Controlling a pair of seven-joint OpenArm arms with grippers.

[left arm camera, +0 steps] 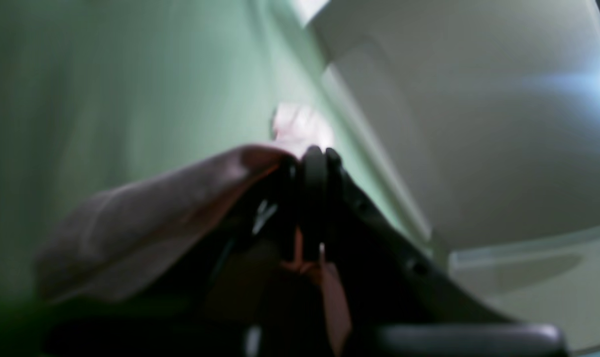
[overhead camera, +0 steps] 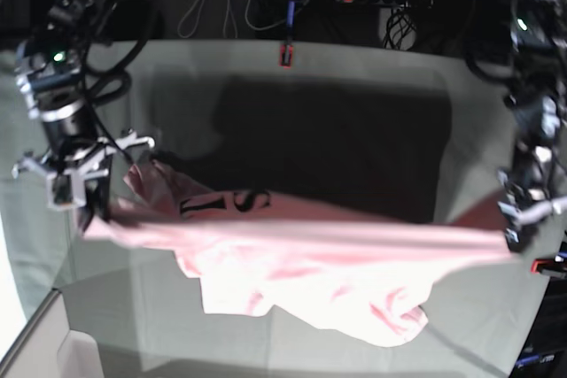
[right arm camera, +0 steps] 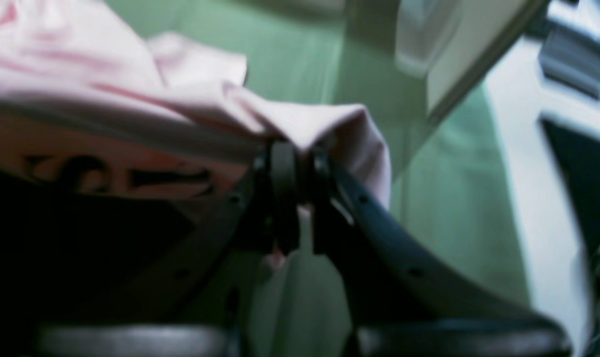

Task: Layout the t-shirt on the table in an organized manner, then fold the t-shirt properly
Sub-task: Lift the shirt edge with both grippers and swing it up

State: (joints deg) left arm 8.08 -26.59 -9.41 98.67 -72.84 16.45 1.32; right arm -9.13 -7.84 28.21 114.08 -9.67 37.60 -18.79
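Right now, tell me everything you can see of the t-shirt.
The t-shirt is pale pink, thin and soft-looking, with black serif lettering partly visible near its upper edge. It hangs stretched above the table, one edge pulled into a taut line between the two arms. The right gripper and left gripper are each shut on a bunched corner. The rest sags below in loose folds, casting a broad shadow on the cloth.

Both wrist views are soft with blur, so the pale shapes beyond the desk (left arm camera: 131,74) cannot be identified. The black lettering (overhead camera: 226,204) on the t-shirt (overhead camera: 310,263) is partly folded under and unreadable. In the base view the fingertips of the left hand (overhead camera: 514,238) are too small and blurred to make out.
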